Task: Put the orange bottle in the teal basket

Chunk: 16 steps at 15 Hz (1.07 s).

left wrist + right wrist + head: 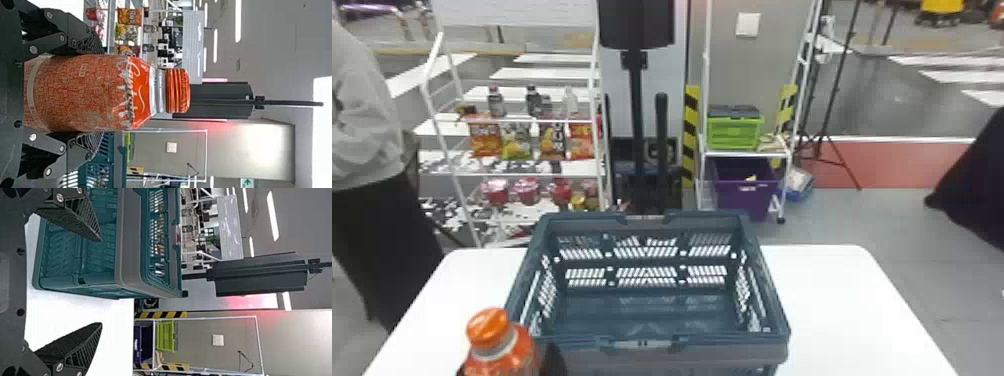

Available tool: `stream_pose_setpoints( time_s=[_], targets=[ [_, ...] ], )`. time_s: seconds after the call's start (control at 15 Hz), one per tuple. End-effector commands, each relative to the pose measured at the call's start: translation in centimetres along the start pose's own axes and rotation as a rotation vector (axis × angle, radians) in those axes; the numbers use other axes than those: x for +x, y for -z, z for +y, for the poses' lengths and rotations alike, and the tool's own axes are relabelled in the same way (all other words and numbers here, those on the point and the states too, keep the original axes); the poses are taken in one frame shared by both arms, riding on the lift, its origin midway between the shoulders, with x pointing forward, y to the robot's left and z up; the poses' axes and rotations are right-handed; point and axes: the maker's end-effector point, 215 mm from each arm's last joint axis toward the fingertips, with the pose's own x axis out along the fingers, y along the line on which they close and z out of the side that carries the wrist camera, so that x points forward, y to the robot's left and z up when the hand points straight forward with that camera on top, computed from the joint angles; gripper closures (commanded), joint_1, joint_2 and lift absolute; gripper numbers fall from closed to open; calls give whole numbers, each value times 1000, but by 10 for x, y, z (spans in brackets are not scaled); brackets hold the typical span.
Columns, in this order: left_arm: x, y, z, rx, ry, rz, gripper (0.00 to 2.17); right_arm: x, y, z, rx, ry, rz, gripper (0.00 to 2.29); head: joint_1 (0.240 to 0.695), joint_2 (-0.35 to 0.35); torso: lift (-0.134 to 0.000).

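Observation:
At the head view's bottom left, the dark edge of my left gripper shows beside the orange bottle, which is held upright above the table by the basket's near left corner. In the left wrist view my left gripper is shut on the body of the orange bottle, its cap clear of the fingers. The teal basket sits in the middle of the table, and its inside floor is bare. My right gripper is open with nothing between its fingers, close to the teal basket.
The white table extends on both sides of the basket. Behind it stand a snack shelf on the left, a dark post, and a rack with a green crate and a purple bin.

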Motion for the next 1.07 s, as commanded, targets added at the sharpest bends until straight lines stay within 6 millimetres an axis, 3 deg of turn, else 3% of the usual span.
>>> stream_pose_setpoints(
  time_s=[0.0,0.2,0.6,0.73,1.0],
  targets=[
    [18,-12,7,17,-10,14,549,1,0,0,2,0,-1,127,499,0,0],
    [52,-13,9,57,16,76,549,1,0,0,0,4,-2,127,499,0,0],
    [124,-7,-6,119,154,245,549,1,2,1,-5,5,2,127,499,0,0],
    [143,4,-12,144,217,314,549,0,3,2,-6,8,4,127,499,0,0],
    [172,44,-17,219,329,475,545,-4,7,3,-8,12,20,127,499,0,0]
  ],
)
